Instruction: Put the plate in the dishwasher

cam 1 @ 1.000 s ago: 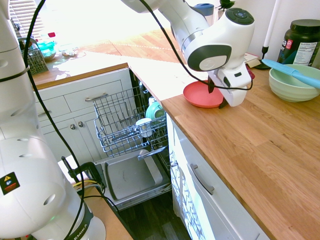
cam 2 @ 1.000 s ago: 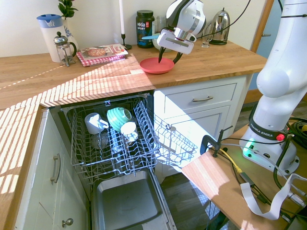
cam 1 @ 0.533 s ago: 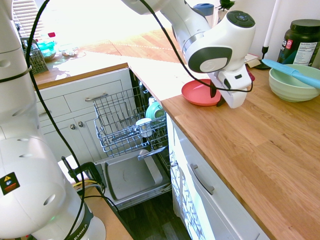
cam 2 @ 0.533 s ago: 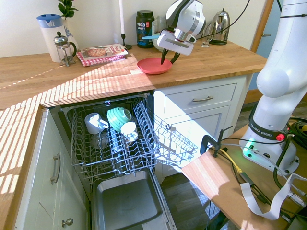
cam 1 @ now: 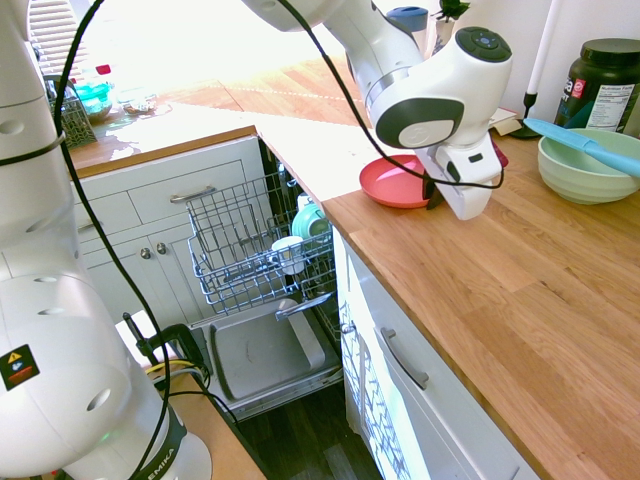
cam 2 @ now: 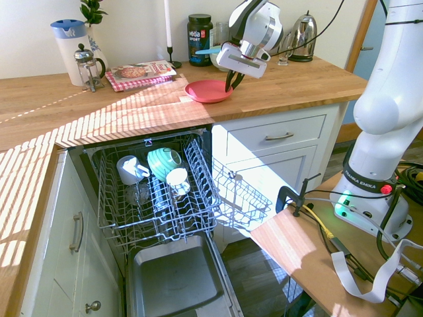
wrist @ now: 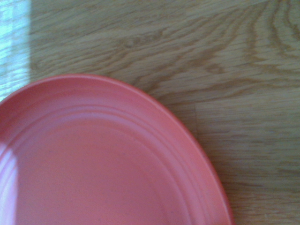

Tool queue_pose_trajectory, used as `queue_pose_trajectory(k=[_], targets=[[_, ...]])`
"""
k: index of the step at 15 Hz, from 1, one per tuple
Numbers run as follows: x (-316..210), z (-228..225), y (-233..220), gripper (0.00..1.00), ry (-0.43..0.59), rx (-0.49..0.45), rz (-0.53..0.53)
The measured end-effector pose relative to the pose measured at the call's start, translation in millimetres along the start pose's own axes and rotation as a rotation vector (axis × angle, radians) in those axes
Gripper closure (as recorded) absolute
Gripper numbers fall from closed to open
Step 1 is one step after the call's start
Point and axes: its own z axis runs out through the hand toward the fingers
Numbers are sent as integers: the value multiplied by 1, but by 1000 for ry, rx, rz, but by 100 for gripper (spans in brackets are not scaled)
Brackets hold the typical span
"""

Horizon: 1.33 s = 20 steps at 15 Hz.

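The coral-red plate [cam 1: 390, 182] [cam 2: 206, 91] is at the wooden counter's corner, right above the open dishwasher [cam 2: 115, 218]. My gripper [cam 2: 231, 82] [cam 1: 432, 195] comes down at the plate's edge on the side away from the dishwasher, its fingers shut on the rim. Whether the plate rests on the wood or hangs just above it I cannot tell. The wrist view is filled by the plate [wrist: 93, 164] over wood grain. The dishwasher's wire rack [cam 1: 225, 215] is pulled out over the lowered grey door [cam 1: 255, 350].
A mint bowl and white cups [cam 2: 163, 162] sit in the rack. Its shadow falls on the white cabinet front beside it. On the counter stand a pale green bowl [cam 1: 585, 165] with a blue utensil, a dark jar [cam 2: 199, 38], a kettle [cam 2: 303, 28], a magazine [cam 2: 139, 71] and a French press [cam 2: 89, 66].
The fingers, spread around the plate's rim a second ago, have closed on it. The plate has shifted a little along the counter toward the dishwasher side.
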Motion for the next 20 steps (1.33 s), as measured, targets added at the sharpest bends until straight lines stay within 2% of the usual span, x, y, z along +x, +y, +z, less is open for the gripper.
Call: queue_pose_trajectory(k=[4, 6, 8, 11, 13, 16, 18, 20], targets=[[-10, 2, -10, 100, -1, 17, -33], [-21, -6, -34, 100, 19, 47, -92], [-34, -36, -75, 100, 78, 72, -192], [-69, -128, -141, 100, 185, 62, -338], [-127, -190, -185, 100, 265, 18, -455], [-277, -220, -225, 100, 369, -51, -634], [-380, -200, -231, 100, 447, -98, -754], [-450, -139, -227, 100, 525, -159, -878]])
